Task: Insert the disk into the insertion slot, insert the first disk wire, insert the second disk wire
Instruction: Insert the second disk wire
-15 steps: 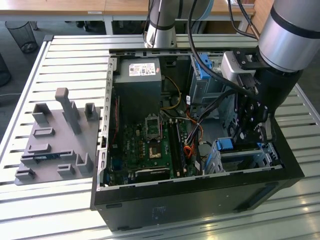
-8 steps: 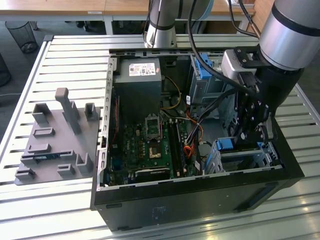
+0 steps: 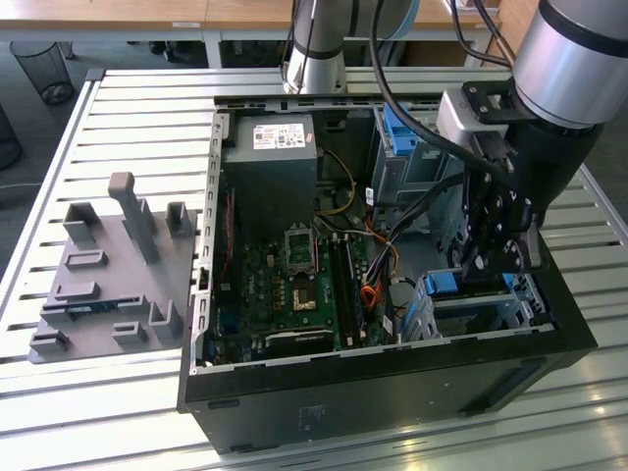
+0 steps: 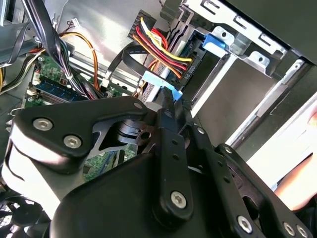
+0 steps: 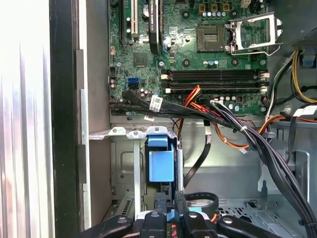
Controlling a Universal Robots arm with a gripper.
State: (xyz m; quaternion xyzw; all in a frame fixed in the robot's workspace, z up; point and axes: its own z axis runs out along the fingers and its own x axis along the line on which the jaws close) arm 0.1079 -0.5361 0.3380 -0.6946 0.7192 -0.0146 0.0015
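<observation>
Black metal pincer (image 3: 491, 257) reached down from the angled silver arm (image 3: 564, 44) into the open computer case (image 3: 392, 392), fingers part open around a blue tab beside the blue-framed silver disk (image 3: 471, 304), seated in the perforated sheet-metal insertion slot (image 3: 417, 314).

One open PC case (image 3: 392, 392), one motherboard (image 3: 294, 285), one PSU (image 3: 270, 157), one grey fixture tray (image 3: 108, 285) (on table), one gripper (image 3: 496, 260).

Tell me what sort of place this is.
Probably a robotics lab or test workshop. An open black desktop computer case lies on a slatted metal workbench, beside a grey plastic fixture plate, with wooden desks and a black wire wastebasket behind.
</observation>
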